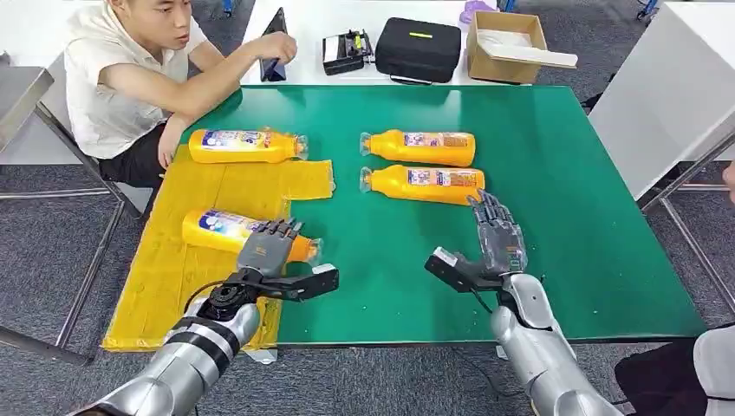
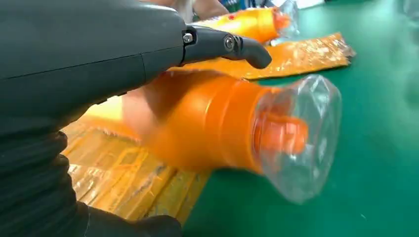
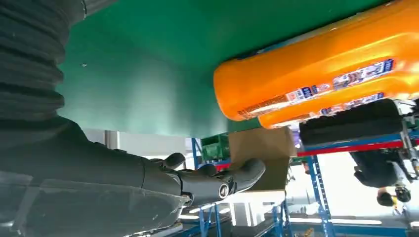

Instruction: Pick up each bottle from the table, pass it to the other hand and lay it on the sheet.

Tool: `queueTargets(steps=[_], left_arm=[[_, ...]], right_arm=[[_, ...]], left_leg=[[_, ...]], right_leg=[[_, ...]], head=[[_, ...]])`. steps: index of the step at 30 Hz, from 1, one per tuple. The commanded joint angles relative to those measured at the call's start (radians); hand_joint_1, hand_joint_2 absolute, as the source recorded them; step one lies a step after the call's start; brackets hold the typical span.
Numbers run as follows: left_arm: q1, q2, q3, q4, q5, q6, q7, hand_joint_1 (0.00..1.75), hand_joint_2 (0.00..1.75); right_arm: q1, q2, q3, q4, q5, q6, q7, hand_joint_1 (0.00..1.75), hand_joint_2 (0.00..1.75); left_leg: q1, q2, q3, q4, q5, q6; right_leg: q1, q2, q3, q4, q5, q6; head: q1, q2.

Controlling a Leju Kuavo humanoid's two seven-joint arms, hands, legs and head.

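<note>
Orange bottle [image 1: 234, 234] lying crosswise, cap apparently rightward.

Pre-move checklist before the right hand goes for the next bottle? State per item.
1. Right hand free of load: ok, fingers spread, nothing in it.
2. Nearer bottle on the green mat reachable: ok, lying on its side just beyond the fingertips.
3. Left hand released the front bottle on the sheet: ok, the hand lies open over it.
4. That bottle fully on the yellow sheet: not ok, its wrapped cap end overhangs onto the green.
5. Person out of the workspace: ok, arms at the far corner.
</note>
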Motion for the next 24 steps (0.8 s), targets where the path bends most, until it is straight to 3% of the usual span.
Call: queueTargets(steps=[1,7,10,13,18,21,24], left_arm=[[-0.033,0.002,-0.012,0.113,0.038,-0.044,-0.073,0.0,1.75],[-0.01,0.005,-0.081,0.03,0.047,0.025,-0.099,0.0,1.75],[0.051,0.022,-0.12,-0.1,0.055,0.061,-0.108,0.0,1.75],[0.191,0.066,-0.178,-0.392,0.051,0.229,-0.112,0.0,1.75],[0.246,0.096,-0.211,-0.519,0.043,0.217,-0.076,0.0,1.75],[0.278,0.118,-0.233,-0.572,0.036,0.305,-0.119,0.0,1.75],[0.349,0.169,-0.276,-0.716,0.089,0.304,-0.16,0.0,1.75]], right_arm=[[-0.052,0.012,0.043,0.096,-0.013,-0.012,-0.029,0.0,1.75],[-0.086,-0.033,0.077,0.136,0.083,-0.059,0.046,0.0,1.75],[-0.083,-0.063,0.072,0.118,0.116,-0.06,0.076,0.0,1.75],[-0.086,-0.098,0.044,0.121,0.167,-0.084,0.128,0.0,1.75],[-0.104,-0.104,0.035,0.145,0.171,-0.087,0.117,0.0,1.75],[-0.128,-0.103,0.037,0.183,0.194,-0.076,0.136,0.0,1.75],[-0.159,-0.101,0.022,0.255,0.18,-0.053,0.123,0.0,1.75]], left_leg=[[0.001,0.006,0.005,0.0,-0.002,0.0],[0.0,0.004,0.004,0.0,-0.001,0.0],[0.0,0.003,0.004,0.0,0.0,0.001],[0.0,0.004,0.005,0.0,-0.001,0.001],[-0.001,0.004,0.001,0.001,-0.001,0.0],[-0.001,0.003,0.001,0.0,-0.001,0.0],[-0.001,0.006,0.002,0.001,-0.001,0.0]], right_leg=[[0.001,0.004,0.004,-0.001,0.0,-0.004],[0.001,0.002,0.004,0.0,0.0,-0.004],[0.0,0.001,0.003,-0.001,-0.001,-0.003],[0.001,0.001,0.004,-0.001,-0.001,-0.004],[0.0,0.002,0.001,0.0,-0.001,-0.003],[0.0,0.002,0.0,0.0,0.0,-0.003],[0.0,0.004,0.0,0.0,0.0,-0.004]], head=[[0.0,0.0],[0.0,0.0],[0.0,0.0],[0.0,0.0],[0.0,0.0],[0.0,0.0],[0.0,0.0]])
